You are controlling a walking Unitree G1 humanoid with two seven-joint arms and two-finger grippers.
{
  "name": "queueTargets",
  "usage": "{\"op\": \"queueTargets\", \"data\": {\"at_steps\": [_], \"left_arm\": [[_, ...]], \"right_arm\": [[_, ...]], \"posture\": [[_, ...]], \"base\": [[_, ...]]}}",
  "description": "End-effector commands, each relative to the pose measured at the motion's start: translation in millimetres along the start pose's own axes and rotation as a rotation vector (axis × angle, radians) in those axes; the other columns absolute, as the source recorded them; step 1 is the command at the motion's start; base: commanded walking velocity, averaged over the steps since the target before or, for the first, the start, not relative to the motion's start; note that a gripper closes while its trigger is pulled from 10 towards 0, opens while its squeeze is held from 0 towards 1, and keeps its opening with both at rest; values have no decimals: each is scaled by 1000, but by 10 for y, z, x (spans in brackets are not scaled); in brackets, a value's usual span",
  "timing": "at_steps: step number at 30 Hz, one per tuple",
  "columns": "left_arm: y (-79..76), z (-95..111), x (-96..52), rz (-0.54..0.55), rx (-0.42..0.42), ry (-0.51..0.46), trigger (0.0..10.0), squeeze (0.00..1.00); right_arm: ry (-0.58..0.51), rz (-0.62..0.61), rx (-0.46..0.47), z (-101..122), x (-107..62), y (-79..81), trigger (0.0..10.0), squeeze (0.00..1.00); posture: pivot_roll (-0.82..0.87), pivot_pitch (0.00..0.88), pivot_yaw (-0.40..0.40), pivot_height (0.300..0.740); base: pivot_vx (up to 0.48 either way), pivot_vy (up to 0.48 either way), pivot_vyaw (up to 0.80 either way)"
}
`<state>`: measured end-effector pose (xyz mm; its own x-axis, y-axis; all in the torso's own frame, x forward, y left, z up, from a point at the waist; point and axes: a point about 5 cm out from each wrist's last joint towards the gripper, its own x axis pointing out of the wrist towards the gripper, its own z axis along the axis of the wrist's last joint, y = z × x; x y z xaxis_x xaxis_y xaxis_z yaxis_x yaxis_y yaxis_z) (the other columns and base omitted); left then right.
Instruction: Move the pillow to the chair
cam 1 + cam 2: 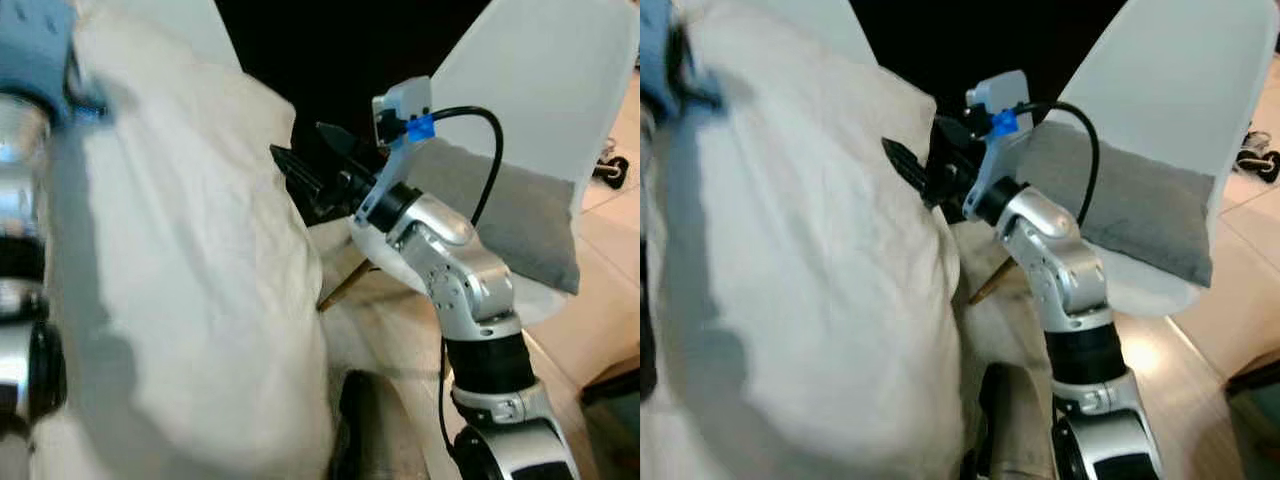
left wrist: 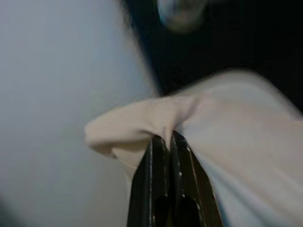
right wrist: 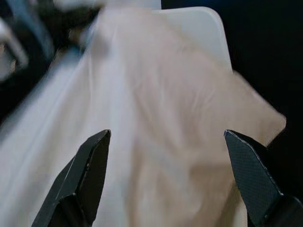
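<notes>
A: What was shown at the left?

B: The left tool (image 2: 166, 142), its fingers pinched tight on a corner fold of the cream cloth (image 1: 190, 290). The cloth lay in front of the robot, draped over the white chair at the left.

A: And to the right of it?

B: The right tool (image 1: 300, 165), fingers spread wide, pointed at the cloth's right edge and lay against or just beside it; contact could not be confirmed. It held nothing.

A: Farther right?

B: Another white chair (image 1: 540, 80), with the grey pillow (image 1: 510, 215) on its seat.

A: Progress?

B: Judged done: the grey pillow already lay on the right chair.
</notes>
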<state>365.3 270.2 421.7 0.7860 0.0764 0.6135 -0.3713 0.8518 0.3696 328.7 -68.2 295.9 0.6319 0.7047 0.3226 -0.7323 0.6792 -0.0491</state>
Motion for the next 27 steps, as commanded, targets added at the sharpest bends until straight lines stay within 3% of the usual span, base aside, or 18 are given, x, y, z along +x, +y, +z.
{"op": "queueTargets", "data": {"at_steps": [1, 2, 3, 5, 8, 10, 11, 12, 13, 15, 16, 17, 18, 20, 22, 24, 26, 27], "left_arm": [[177, 399, 127, 43, 60, -168, 10000, 0], [177, 399, 127, 43, 60, -168, 10000, 0], [195, 600, 209, 51, 71, -220, 10000, 0], [220, 785, 269, 60, 62, -267, 10000, 0], [233, 894, 302, 61, 26, -292, 10000, 0], [14, 822, 311, -49, -99, -284, 10000, 0], [-251, 676, 268, -180, -148, -261, 10000, 0], [-251, 676, 268, -180, -148, -261, 10000, 0], [-628, 469, 174, -365, -203, -229, 10000, 0], [-715, 421, 154, -407, -214, -223, 10000, 0], [-906, 263, 67, -482, -208, -179, 10000, 0], [-906, 263, 67, -482, -208, -179, 10000, 0], [-1047, 147, -4, -537, -204, -148, 10000, 0], [-1284, -149, -178, -607, -144, -49, 10000, 0], [-1312, -218, -211, -607, -119, -22, 10000, 0], [-1278, -430, -278, -563, -2, 65, 10000, 0], [-1124, -636, -324, -495, 135, 158, 10000, 0], [-1036, -699, -336, -467, 220, 179, 10000, 106]], "right_arm": [[-24, -6, 10, 47, -5, -20, 10000, 0], [-24, -6, 10, 47, -5, -20, 10000, 0], [-30, -14, 9, 60, -6, -22, 10000, 0], [-34, -24, 11, 66, -12, -25, 10000, 0], [-36, -31, 13, 70, -21, -27, 10000, 0], [-31, -38, 14, 61, -29, -18, 10000, 0], [-28, -39, 13, 59, -31, -19, 10000, 0], [-28, -39, 13, 59, -31, -19, 10000, 0], [-22, -40, 9, 62, -39, -30, 10000, 0], [-21, -41, 8, 63, -42, -35, 10000, 0], [-16, -43, 6, 63, -53, -47, 10000, 0], [-16, -43, 6, 63, -53, -47, 10000, 0], [-13, -44, 4, 63, -61, -55, 10000, 0], [-6, -45, 1, 58, -71, -63, 10000, 0], [-4, -44, 0, 56, -72, -61, 10000, 0], [-3, -40, 3, 47, -71, -47, 10000, 0], [1, -36, 6, 29, -65, -28, 10000, 0], [3, -34, 8, 22, -63, -23, 10000, 0]], "posture": [[-11, 180, -96, 376], [-11, 180, -96, 376], [-15, 182, -94, 376], [-14, 185, -92, 376], [-13, 187, -93, 376], [-33, 197, -96, 376], [-36, 197, -97, 376], [-36, 197, -97, 376], [-40, 199, -101, 376], [-40, 199, -101, 376], [-47, 201, -105, 376], [-47, 201, -105, 376], [-48, 201, -106, 376], [-49, 201, -106, 376], [-49, 199, -105, 376], [-48, 197, -106, 376], [-45, 194, -107, 376], [-43, 190, -110, 376]], "base": [[0, 0, 0], [0, 0, 0], [0, 0, 0], [0, 0, 0], [0, 0, 0], [0, 0, 0], [0, 0, 0], [0, 0, 0], [0, 0, 0], [0, 0, 0], [0, 0, 0], [0, 0, 0], [0, 0, 0], [0, 0, 0], [0, 0, 0], [0, 0, 0], [0, 0, 0], [0, 0, 0]]}}
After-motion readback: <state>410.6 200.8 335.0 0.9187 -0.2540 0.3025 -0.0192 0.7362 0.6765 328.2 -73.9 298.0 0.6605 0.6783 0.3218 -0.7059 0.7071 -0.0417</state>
